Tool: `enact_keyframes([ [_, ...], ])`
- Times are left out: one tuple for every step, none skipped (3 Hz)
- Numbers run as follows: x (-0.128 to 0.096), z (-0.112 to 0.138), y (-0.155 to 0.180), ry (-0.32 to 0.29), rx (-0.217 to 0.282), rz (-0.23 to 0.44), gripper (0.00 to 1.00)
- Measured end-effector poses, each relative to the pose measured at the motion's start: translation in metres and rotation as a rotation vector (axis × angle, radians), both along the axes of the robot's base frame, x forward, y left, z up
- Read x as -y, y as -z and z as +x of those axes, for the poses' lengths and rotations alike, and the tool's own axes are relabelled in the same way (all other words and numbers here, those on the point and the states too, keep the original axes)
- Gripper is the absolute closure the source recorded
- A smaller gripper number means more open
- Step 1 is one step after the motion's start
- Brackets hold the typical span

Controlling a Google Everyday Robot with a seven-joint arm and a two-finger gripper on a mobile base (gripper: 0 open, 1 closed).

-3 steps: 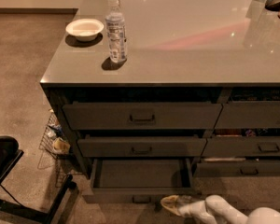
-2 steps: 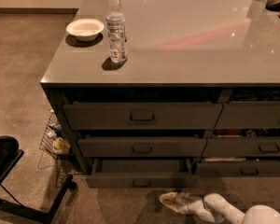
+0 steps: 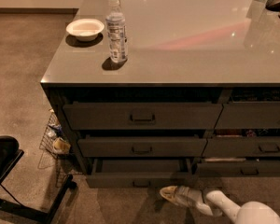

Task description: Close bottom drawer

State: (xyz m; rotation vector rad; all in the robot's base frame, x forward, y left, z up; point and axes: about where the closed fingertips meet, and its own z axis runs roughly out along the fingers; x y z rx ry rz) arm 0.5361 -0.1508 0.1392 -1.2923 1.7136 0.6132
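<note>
Altogether, drawers: six in view, three wide in the left stack and three in the neighbouring stack, cut by the right edge.
Bottom drawer (image 3: 140, 180): lowest of the left stack, partly pulled out, a strip of dark inside showing.
Desk (image 3: 200, 45) top: one water bottle (image 3: 116, 31), upright; one white bowl (image 3: 85, 29) near it.
Arm (image 3: 233, 209): one, white, low over the floor, entering from the lower right and reaching left.
End effector (image 3: 170, 193): just below and in front of the bottom drawer's front, holding nothing; it is closed.
Change: compared with one second ago, the bottom drawer sits further in, with less of its inside visible.
</note>
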Motion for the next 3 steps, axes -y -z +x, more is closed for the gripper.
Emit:
enact_keyframes([
  [0.022,0.047,-0.005,0.035,0.030,-0.015,1.00],
  [0.053,0.094,-0.008,0.098,0.062,-0.036,1.00],
  [0.063,0.104,-0.014,0.112,0.083,-0.048,1.00],
])
